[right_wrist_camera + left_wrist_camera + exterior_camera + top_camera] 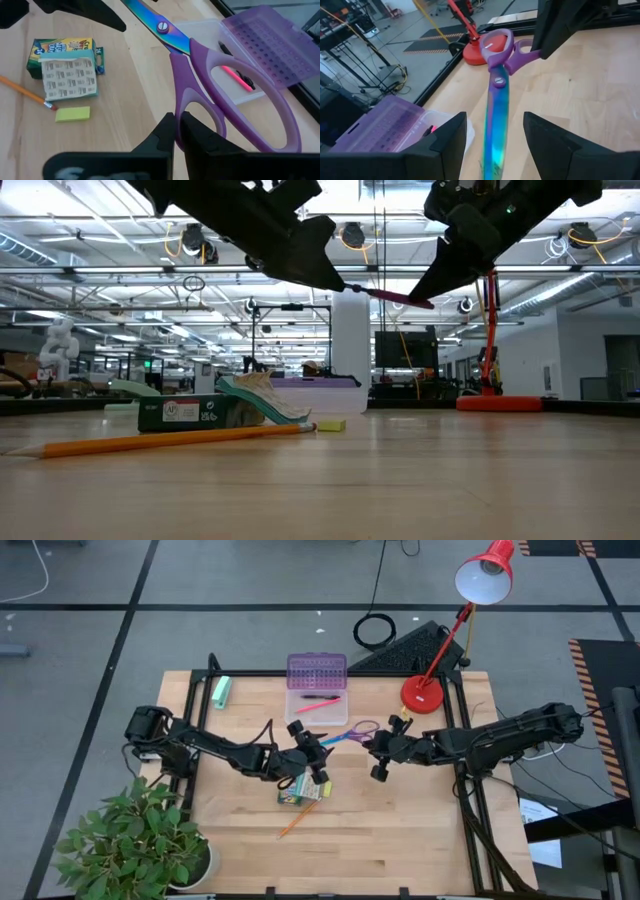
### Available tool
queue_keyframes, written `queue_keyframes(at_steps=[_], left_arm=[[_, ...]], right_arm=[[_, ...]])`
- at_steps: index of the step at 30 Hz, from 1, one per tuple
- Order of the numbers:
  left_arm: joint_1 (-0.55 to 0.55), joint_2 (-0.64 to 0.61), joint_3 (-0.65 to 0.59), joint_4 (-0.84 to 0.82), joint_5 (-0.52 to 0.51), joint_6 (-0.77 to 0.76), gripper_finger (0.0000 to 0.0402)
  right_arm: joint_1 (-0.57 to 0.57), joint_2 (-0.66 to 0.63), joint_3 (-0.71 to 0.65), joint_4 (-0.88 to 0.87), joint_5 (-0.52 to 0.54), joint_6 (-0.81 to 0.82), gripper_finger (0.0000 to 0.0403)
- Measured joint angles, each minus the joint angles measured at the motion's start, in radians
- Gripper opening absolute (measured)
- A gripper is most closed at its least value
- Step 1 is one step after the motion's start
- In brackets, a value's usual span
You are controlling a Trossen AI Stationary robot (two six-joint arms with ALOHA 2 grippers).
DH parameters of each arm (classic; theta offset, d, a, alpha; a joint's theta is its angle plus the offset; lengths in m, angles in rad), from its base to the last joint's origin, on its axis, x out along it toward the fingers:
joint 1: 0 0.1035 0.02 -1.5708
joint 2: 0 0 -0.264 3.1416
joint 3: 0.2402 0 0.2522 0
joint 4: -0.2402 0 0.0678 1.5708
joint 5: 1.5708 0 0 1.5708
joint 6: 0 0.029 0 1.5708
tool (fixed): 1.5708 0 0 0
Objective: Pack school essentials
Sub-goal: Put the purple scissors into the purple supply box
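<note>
The purple-handled scissors (350,734) hang in the air over the table's middle, between both grippers. My right gripper (177,131) is shut on their handle end. My left gripper (492,145) is open, one finger on each side of the rainbow blade (495,125), and I see no touch. The yellow-green crayon box (62,50) lies flat on the table below, with an orange pencil (170,442) and a small yellow piece (72,114) beside it. My right gripper pinches the rim of the scissors' smaller finger loop (181,92) between its two fingers. It comes slanting down from the table's right side. The scissors are lifted clear of the table, about level, with the blades pointing toward my left gripper.
A clear box with an open purple lid (316,688) stands at the far middle, a pink pen (318,706) inside. A mint-green stapler (221,691) lies far left, a red lamp (424,692) far right, and a potted plant (140,840) at the near left corner.
</note>
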Motion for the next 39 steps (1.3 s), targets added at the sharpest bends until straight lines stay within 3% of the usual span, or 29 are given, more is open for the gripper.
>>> queue_keyframes(at_steps=[4,11,17,39], left_arm=[[0.0,0.0,0.0,0.0,0.011,-0.002,0.0189],[0.0,0.0,0.0,0.009,0.028,-0.021,0.0129],[0.001,0.0,0.0,0.01,0.03,-0.028,0.0101],[0.001,0.0,0.0,0.008,0.016,-0.032,0.0092]], right_arm=[[0.0,0.0,0.0,0.0,0.0,-0.015,0.0011],[0.0,0.0,0.0,0.0,0.0,-0.019,0.0011],[0.0,0.0,0.0,0.0,0.0,-0.019,0.0011],[0.0,0.0,0.0,0.0,-0.004,-0.019,0.0011]])
